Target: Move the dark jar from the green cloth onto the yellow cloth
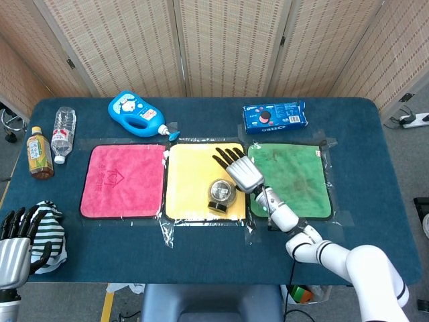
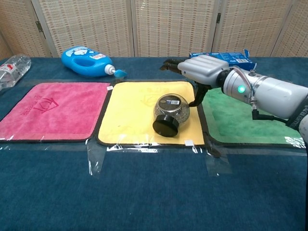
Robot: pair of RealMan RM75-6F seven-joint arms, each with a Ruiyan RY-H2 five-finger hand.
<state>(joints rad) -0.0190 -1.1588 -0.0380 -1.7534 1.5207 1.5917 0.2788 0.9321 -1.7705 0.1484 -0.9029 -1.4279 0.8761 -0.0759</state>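
The dark jar [image 1: 221, 194] [image 2: 169, 113] lies on its side on the yellow cloth [image 1: 194, 178] [image 2: 130, 113], near that cloth's front right corner, with its black lid facing the table's front edge. My right hand [image 1: 240, 171] [image 2: 204, 71] hovers just behind and to the right of the jar, fingers spread, holding nothing. The green cloth [image 1: 298, 178] [image 2: 240, 120] to the right has nothing on it. My left hand [image 1: 15, 247] rests off the table's front left corner with its fingers apart.
A pink cloth [image 1: 124, 180] [image 2: 53, 109] lies left of the yellow one. Behind the cloths are a blue detergent bottle [image 1: 136, 115] [image 2: 87, 61] and a blue cookie box [image 1: 275, 116] [image 2: 226, 56]. A water bottle [image 1: 63, 133], a tea bottle [image 1: 39, 154] and a striped rag [image 1: 48, 231] sit far left.
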